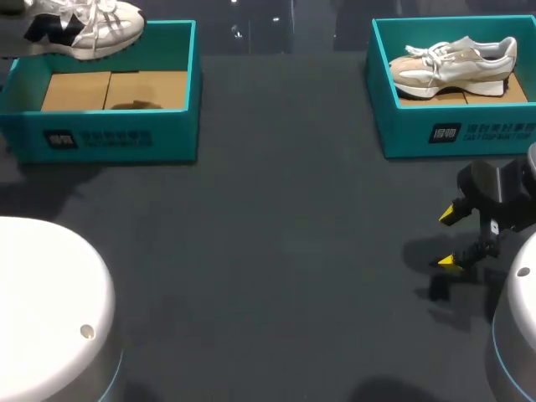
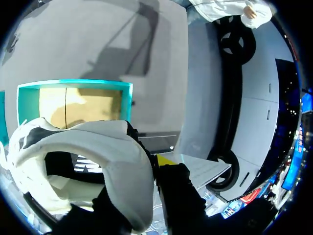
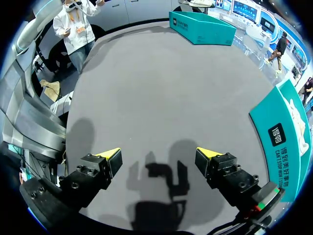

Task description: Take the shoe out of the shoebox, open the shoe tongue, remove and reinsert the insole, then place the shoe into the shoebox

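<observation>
A white shoe with black patches (image 1: pixel 88 25) hangs above the left teal shoebox (image 1: pixel 109 138), whose cardboard floor is bare. In the left wrist view my left gripper (image 2: pixel 159 169) is shut on the padded heel collar of that shoe (image 2: pixel 98 156), one yellow tip outside the collar and the other finger hidden inside; the left shoebox (image 2: pixel 73 90) lies below. A second white and beige shoe (image 1: pixel 456 63) lies in the right teal shoebox (image 1: pixel 419 130). My right gripper (image 1: pixel 448 239) stands open near the table's right edge, low over the mat (image 3: pixel 159 157), holding nothing.
The dark grey mat (image 1: pixel 276 251) spreads between the two boxes. White arm bases stand at the front left (image 1: pixel 50 310) and front right (image 1: pixel 519 335). In the right wrist view the right shoebox (image 3: pixel 283 127) is beside the gripper and the left shoebox (image 3: pixel 203 27) far ahead.
</observation>
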